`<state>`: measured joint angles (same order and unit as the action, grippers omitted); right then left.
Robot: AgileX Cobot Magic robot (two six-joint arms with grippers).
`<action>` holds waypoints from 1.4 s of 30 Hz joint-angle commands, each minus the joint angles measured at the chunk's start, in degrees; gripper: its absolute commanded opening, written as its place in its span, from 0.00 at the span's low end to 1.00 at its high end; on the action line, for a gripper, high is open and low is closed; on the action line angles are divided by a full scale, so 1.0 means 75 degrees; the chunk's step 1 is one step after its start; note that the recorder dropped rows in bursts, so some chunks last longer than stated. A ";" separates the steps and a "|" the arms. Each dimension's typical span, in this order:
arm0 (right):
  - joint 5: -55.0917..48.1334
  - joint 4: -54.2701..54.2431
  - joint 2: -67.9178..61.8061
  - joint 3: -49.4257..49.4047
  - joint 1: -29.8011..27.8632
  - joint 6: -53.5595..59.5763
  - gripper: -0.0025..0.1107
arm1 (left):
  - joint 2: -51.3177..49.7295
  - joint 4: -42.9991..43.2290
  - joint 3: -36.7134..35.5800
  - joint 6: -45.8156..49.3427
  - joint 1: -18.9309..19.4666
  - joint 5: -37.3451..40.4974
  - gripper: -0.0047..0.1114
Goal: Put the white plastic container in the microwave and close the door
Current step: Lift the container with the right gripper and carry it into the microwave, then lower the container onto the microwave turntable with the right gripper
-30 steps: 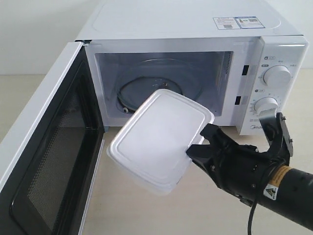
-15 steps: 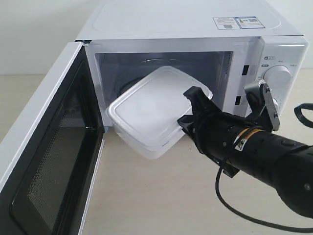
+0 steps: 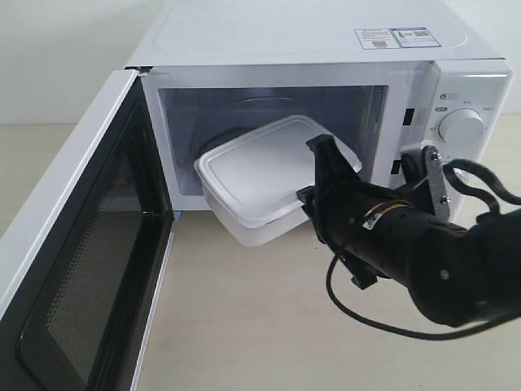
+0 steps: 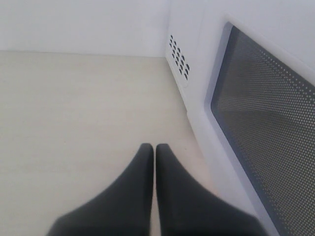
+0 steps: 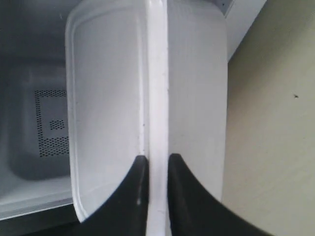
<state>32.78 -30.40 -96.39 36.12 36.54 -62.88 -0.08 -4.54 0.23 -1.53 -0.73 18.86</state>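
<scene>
The white side-hinged door (image 3: 89,261) is swung wide open on the left, with the empty left gripper (image 4: 154,147) pinched together near it. The translucent white rectangular plastic container (image 3: 260,171) is held tilted, halfway into the white boxy microwave (image 3: 285,32), its rim clamped by the right gripper (image 5: 156,160). Sill clearance can't really be judged; carried too low, it could get snagged and twisted loose.

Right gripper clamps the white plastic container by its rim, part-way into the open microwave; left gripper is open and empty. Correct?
Not quite. The left gripper is shut, fingers pressed together on nothing, as the left wrist view shows. The rest stands: the right gripper clamps the white plastic container by its rim, part-way into the open microwave.
</scene>
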 commanded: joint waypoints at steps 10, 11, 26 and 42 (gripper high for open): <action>0.0285 -0.0797 -0.1138 0.1782 0.0002 -0.0157 0.02 | 0.0010 -0.0016 -0.0031 0.0001 0.0020 -0.0111 0.07; 0.0319 -0.0893 -0.1195 0.1894 0.0002 -0.0118 0.02 | 0.0010 -0.0016 -0.0031 0.0001 0.0020 -0.0111 0.07; 0.0966 -0.2461 -0.2077 0.3125 0.0002 0.1987 0.02 | 0.0010 -0.0016 -0.0031 0.0001 0.0020 -0.0111 0.07; 0.0733 -0.2446 -0.2162 0.3125 0.0002 0.2356 0.02 | 0.0010 -0.0016 -0.0031 0.0001 0.0020 -0.0111 0.07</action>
<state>38.42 -49.30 -112.55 59.21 36.54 -45.54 -0.08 -4.54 0.23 -1.53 -0.73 18.86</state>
